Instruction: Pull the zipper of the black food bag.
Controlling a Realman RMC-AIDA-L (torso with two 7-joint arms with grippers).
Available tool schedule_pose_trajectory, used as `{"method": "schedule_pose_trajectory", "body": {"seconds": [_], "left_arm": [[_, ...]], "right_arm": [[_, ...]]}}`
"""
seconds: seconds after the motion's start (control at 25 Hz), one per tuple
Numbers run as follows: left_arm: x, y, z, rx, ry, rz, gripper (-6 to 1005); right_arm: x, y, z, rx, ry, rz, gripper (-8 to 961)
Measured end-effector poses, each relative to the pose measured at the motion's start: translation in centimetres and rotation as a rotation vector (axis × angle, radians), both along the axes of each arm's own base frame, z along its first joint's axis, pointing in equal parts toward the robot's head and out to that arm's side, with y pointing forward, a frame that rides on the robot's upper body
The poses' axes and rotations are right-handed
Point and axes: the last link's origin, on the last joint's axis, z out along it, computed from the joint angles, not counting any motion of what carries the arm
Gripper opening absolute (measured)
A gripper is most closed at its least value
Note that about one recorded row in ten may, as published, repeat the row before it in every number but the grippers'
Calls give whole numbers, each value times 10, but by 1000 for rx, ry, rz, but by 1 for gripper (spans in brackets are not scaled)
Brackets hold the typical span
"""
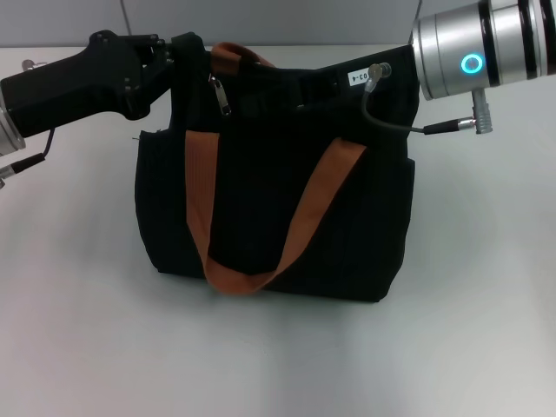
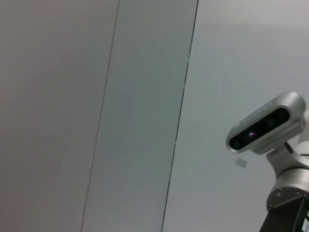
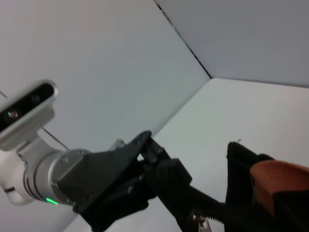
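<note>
The black food bag (image 1: 269, 200) stands upright in the middle of the white table, its brown-orange strap (image 1: 201, 187) hanging down the front. The silver zipper pull (image 1: 222, 97) dangles free near the bag's top left corner. My left gripper (image 1: 187, 48) reaches in from the left and is shut on that top corner, just beside the zipper. The right wrist view shows it (image 3: 203, 205) meeting the bag (image 3: 241, 169), with a small silver piece (image 3: 199, 221) under it. My right gripper (image 1: 343, 80) is near the middle of the bag's top edge, black against black. The left wrist view shows no bag.
The white table (image 1: 78, 304) stretches out in front of the bag and to both sides. A grey cable (image 1: 391, 126) loops from my right wrist over the bag's top right corner. Grey wall panels stand behind. The left wrist view shows my right wrist camera (image 2: 265, 128).
</note>
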Motion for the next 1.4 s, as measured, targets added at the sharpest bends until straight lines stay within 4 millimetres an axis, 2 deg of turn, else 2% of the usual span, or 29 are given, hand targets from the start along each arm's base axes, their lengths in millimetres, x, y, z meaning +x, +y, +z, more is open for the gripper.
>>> {"method": "schedule_pose_trajectory", "body": {"seconds": [0.32,0.8,1.0,1.12,1.32,1.4], "left_arm": [[-1,0,0,4,2,7,25],[-1,0,-1,4,-6,9,26],[0,-1,-1,0,-13,7,26],[1,-1,-2,-3,-16,4,26],[2,-2,-3,-8,-16,1,26],[2,-2,-3,-8,-16,0,26]], "right_arm": [[-10,-1,4,10,12,21,8],[-5,-1,-1,5,61,14,28],[-7,1,-8,-9,55,14,218],[-11,0,-10,-11,71,25,239],[-17,-2,-10,-11,76,59,227],[-19,-3,-10,-10,72,71,156]]}}
